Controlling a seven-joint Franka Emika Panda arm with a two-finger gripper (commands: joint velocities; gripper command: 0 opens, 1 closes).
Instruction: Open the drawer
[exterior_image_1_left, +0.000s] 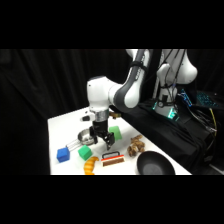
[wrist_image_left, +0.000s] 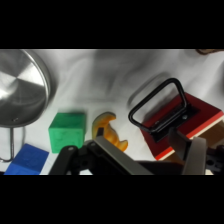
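Claw (exterior_image_1_left: 103, 142) parted (holding nothing), just above drawer (wrist_image_left: 186, 122), one fingertip (wrist_image_left: 192, 155) beside its handle (wrist_image_left: 159, 102)

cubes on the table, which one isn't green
The blue cube, at the table's front left corner in the side view. The two green cubes flank the gripper.

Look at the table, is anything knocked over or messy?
Nothing looks spilled or broken. The drawer lies with its black handle sticking up, which seems normal. The green cube, blue cube and orange toy sit loosely scattered beside the metal pot.
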